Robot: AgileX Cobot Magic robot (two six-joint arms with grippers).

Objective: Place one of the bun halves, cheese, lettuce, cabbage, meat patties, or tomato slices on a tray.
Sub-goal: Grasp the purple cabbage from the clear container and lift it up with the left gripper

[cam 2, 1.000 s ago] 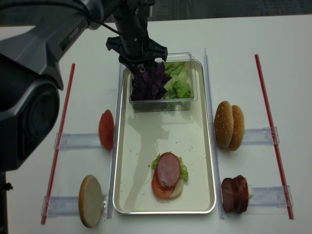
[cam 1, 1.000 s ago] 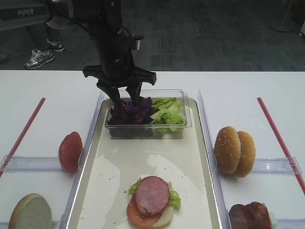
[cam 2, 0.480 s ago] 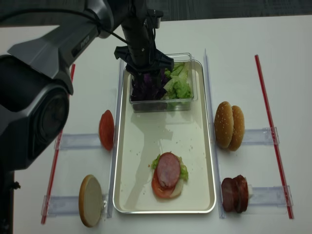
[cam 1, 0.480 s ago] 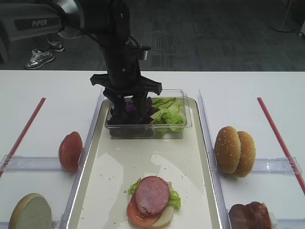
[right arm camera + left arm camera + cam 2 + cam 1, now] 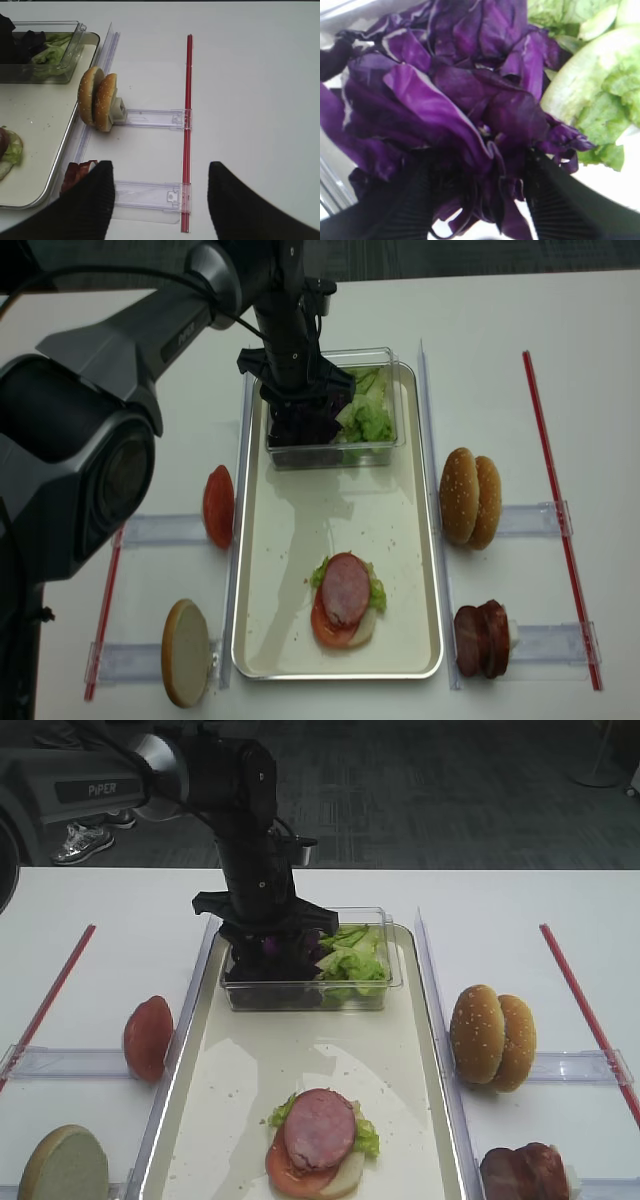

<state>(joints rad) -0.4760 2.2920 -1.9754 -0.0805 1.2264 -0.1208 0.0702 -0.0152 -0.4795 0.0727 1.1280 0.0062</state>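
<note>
My left gripper (image 5: 270,946) is lowered into the clear plastic box (image 5: 305,995) at the far end of the tray (image 5: 300,1060). In the left wrist view its two black fingers stand wide, open, with dark purple cabbage (image 5: 460,100) bunched between and in front of them. Light green lettuce (image 5: 350,958) fills the box's right half. At the tray's near end lies a stack topped by a pink meat round (image 5: 320,1128). My right gripper (image 5: 160,167) hangs open over the table at the right, holding nothing.
Sesame bun halves (image 5: 492,1035) and dark meat patties (image 5: 522,1172) stand in clear holders right of the tray. Tomato slices (image 5: 148,1038) and a pale-faced bun half (image 5: 63,1165) stand on the left. Red strips (image 5: 585,1010) mark both table sides.
The left gripper has dropped from just above the box down into the purple cabbage, shifting slightly right. Its jaws stay wide. Nothing else has moved.
</note>
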